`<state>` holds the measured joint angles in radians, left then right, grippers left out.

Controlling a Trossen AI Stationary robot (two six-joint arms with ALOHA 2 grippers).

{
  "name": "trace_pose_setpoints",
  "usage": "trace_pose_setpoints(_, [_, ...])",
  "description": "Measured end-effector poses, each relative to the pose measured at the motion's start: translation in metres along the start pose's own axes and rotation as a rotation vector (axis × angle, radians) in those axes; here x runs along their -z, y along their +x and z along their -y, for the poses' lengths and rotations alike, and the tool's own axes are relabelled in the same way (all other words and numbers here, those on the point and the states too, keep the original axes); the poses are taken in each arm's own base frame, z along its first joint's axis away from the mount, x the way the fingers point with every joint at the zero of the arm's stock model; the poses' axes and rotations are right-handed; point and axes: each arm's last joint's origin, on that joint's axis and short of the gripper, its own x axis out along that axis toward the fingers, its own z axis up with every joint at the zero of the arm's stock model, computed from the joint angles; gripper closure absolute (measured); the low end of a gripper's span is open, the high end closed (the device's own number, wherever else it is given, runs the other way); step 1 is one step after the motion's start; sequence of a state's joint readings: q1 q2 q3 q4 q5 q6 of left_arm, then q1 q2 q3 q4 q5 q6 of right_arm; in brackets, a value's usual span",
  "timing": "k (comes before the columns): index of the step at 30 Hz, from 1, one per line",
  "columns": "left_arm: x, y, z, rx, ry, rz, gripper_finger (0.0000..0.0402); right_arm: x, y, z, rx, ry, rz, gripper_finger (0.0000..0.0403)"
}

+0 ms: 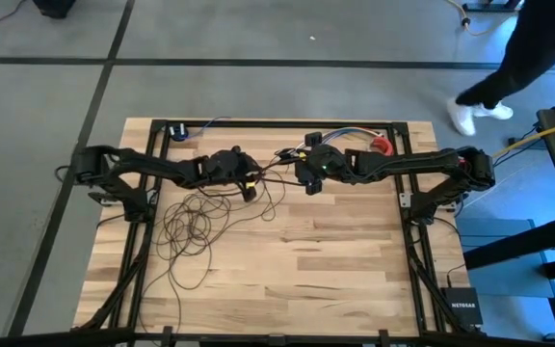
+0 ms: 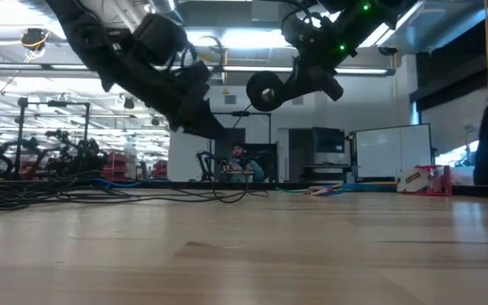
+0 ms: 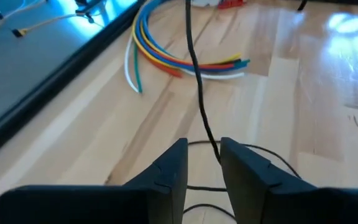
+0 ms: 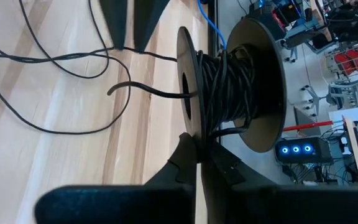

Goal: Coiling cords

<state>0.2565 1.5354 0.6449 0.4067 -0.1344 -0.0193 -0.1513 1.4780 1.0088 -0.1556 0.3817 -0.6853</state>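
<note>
Cord (image 1: pixel 189 226) loops sprawl over pale wooden table (image 1: pixel 335 260).

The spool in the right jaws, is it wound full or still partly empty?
Partly wound. The spool carries some turns of the cord, but much of the cord lies loose in loops on the table.

Above the wooden table (image 2: pixel 252 254), a black spool (image 2: pixel 265 91) hangs between two dark arms, cords (image 2: pixel 74 193) strewn behind.
</note>
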Motion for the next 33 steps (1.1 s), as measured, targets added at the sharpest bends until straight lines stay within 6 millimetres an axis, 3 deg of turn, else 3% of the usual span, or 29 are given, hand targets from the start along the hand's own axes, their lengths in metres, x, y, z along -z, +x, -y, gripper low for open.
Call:
trace_pose_setpoints(11, [0.007, 0.011, 0.002, 0.009, 0.05, 0.009, 0.0316, 0.0, 0.0, 0.0, -0.002, -0.001, -0.002, 0.0393])
trace_pose_setpoints(18, [0.013, 0.008, 0.01, 0.035, 0.157, -0.064, 0.0394, 0.001, 0.0, -0.001, -0.01, -0.003, -0.001, 0.0393])
trace_pose_setpoints(24, [0.002, -0.019, 0.029, 0.045, 0.275, -0.121, 0.0397, 0.0, 0.001, -0.002, -0.029, -0.004, 0.011, 0.0393])
trace_pose_setpoints(29, [-0.028, -0.051, 0.042, 0.086, 0.35, -0.073, 0.0394, 0.0, 0.002, -0.003, -0.06, -0.005, 0.028, 0.0393])
trace_pose_setpoints(33, [-0.048, -0.063, 0.048, 0.108, 0.426, -0.03, 0.0399, 0.001, 0.01, -0.01, -0.127, -0.023, 0.052, 0.0393])
